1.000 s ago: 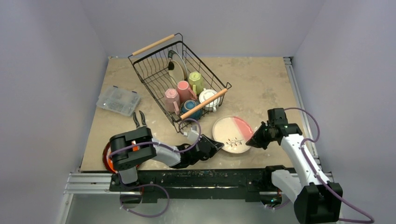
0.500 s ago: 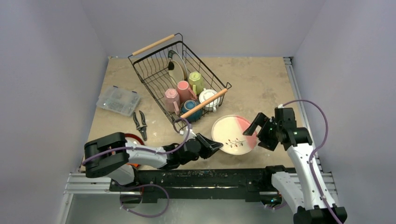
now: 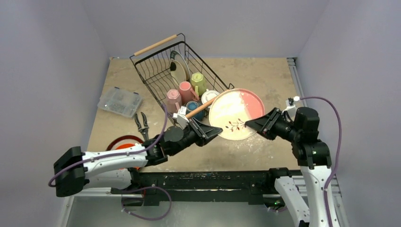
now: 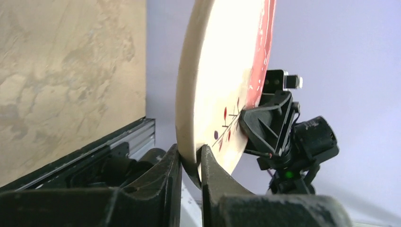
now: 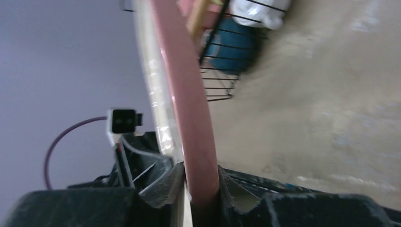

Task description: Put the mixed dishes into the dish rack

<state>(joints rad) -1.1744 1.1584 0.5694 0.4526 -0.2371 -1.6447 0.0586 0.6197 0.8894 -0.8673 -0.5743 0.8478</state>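
Left gripper (image 3: 213, 130) and right gripper (image 3: 251, 124) are each clamped on the rim of the pink-white plate (image 3: 235, 113), at opposite edges. We see the plate held off the table (image 3: 274, 80), tilted, above its middle, beside the dish rack (image 3: 156, 71), which sits toward the far left corner. In the top view the plate overlaps the rack's near wooden handle (image 3: 201, 108); we cannot tell whether they touch.

Handling: we judge the plate stiff, glazed, breakable and moderately heavy. A smooth rim held by 2 narrow grips may slip or pivot, so each hold belongs well over the rim lip, and both arms should move as 1.

Views: only the top view gives the layout, with mugs (image 3: 187, 91) and 2 standing plates (image 3: 178, 68) in the rack and an orange plate (image 3: 124, 143) near the near left corner. The left wrist view shows its fingers (image 4: 165, 175) straddling the cream rim edge-on. The right wrist view shows the pink rim seated deep between its fingers (image 5: 158, 187), with the teal mug (image 5: 234, 45) behind the rack wires.
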